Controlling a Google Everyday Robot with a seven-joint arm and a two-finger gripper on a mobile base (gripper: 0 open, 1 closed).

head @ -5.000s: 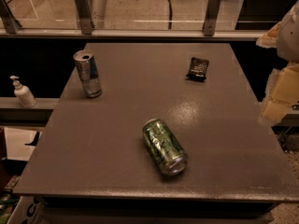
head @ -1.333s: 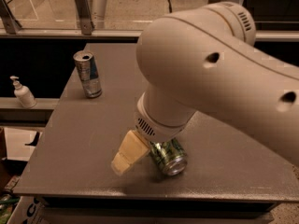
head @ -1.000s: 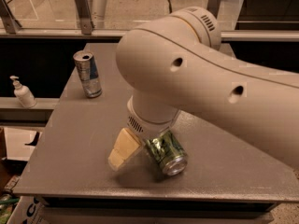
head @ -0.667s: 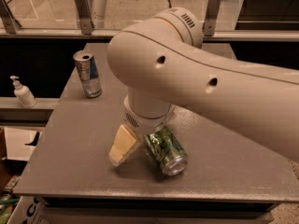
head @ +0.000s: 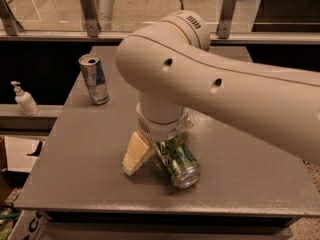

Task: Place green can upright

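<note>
The green can (head: 179, 162) lies on its side on the grey table (head: 85, 154), near the front edge, its silver end facing the front right. My gripper (head: 161, 159) has come down over the can's rear part, under the big white arm (head: 210, 84). It is open: one cream finger (head: 136, 154) slants down just left of the can, its tip resting on the table. The other finger is hidden behind the can and the wrist.
A slimmer silver-and-blue can (head: 94, 79) stands upright at the table's back left. A white pump bottle (head: 24, 99) stands on a lower ledge to the left. A railing with metal posts (head: 88, 11) runs behind the table. The arm hides the table's back right part.
The arm swung in from the right and came down over the lying can. In the last second the wrist and the visible finger shifted slightly right, closer to the can. The can has not moved.
</note>
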